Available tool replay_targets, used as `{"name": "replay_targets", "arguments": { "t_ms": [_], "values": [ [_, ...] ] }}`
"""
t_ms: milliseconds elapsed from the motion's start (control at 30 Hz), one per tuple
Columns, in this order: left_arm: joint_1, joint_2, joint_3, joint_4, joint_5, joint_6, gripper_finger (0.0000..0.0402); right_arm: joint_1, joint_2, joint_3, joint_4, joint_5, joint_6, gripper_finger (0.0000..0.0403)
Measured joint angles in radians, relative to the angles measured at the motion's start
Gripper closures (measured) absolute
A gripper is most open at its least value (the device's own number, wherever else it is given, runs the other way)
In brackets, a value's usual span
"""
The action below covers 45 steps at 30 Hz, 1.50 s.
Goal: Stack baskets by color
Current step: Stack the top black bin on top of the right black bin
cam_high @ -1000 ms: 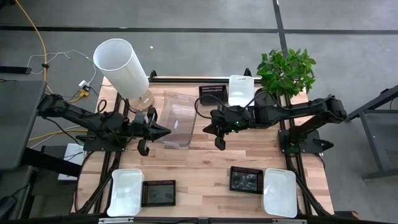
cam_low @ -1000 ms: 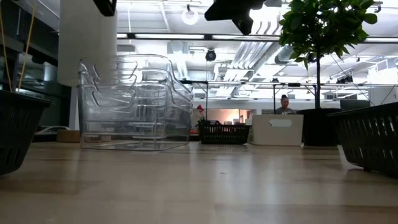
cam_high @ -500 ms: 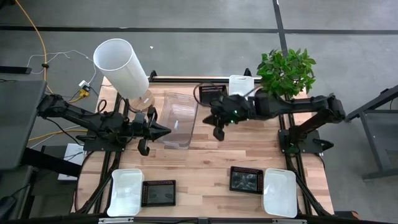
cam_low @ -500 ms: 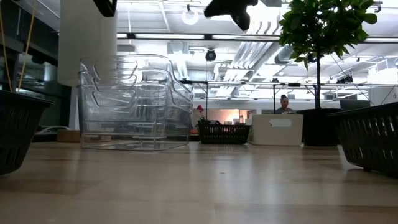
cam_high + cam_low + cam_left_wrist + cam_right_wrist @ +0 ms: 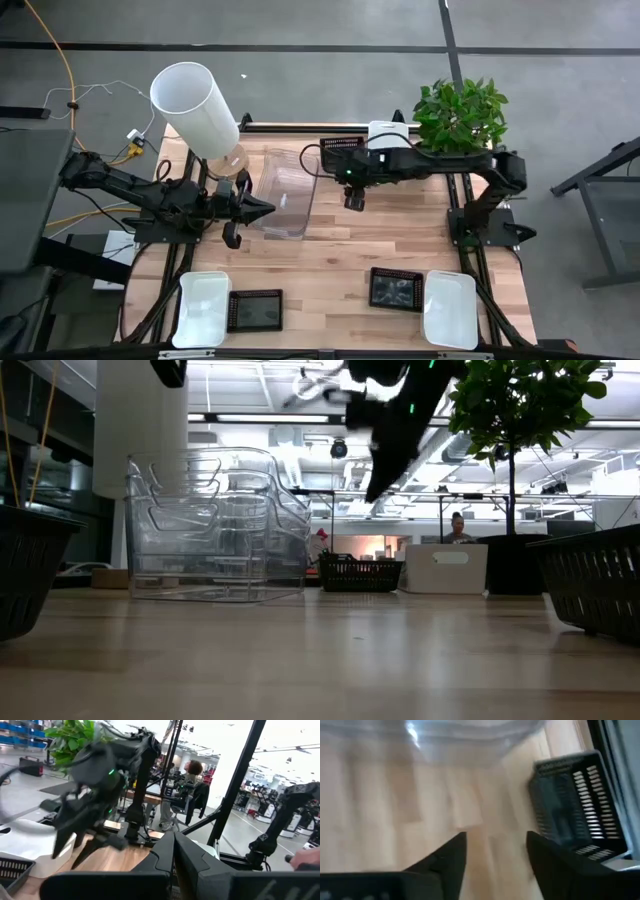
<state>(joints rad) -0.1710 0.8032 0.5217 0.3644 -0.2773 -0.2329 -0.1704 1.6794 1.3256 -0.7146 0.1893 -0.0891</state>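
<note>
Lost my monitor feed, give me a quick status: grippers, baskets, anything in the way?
Right gripper open, empty, above table near far black slotted plastic basket. Left gripper shut, at stacked clear plastic baskets. Nothing blocking.

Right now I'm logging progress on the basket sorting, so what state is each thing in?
Clear baskets: nested in one stack, upright.
Black baskets: three, all apart, unstacked; one at the far edge.
White baskets: three, apart, unstacked; one at the near right.
Right gripper: jaws open, empty, above the table.
Left gripper: jaws shut, beside the clear stack.
</note>
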Motion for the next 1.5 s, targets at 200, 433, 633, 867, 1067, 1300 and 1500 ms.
{"name": "replay_targets", "arguments": {
  "t_ms": [200,433,633,867,1067,1300,1500],
  "values": [
    [0.001,0.0,0.0,0.0,-0.003,0.0,0.0401,-0.081,0.122,0.0,0.074,0.051,-0.172,0.017],
    [0.001,0.0,0.0,-0.001,-0.031,0.0,0.0401,-0.15,0.217,0.0,0.138,0.069,-0.232,0.0169],
    [0.001,0.0,0.0,-0.001,-0.045,-0.001,0.0401,-0.178,0.272,0.001,0.125,0.042,-0.234,0.017],
    [0.001,0.0,0.0,-0.001,-0.05,-0.001,0.0401,-0.184,0.302,0.001,0.148,0.043,-0.234,0.0221],
    [0.001,0.001,0.0,-0.001,-0.052,0.0,0.0401,-0.184,0.307,0.001,0.165,0.049,-0.231,0.0324],
    [0.001,0.001,0.0,-0.001,-0.052,0.0,0.0401,-0.183,0.282,0.001,0.155,0.068,-0.226,0.0389],
    [0.001,0.001,0.0,-0.001,-0.052,0.0,0.0401,-0.183,0.162,0.001,0.162,0.108,-0.212,0.0401]
  ]
}}
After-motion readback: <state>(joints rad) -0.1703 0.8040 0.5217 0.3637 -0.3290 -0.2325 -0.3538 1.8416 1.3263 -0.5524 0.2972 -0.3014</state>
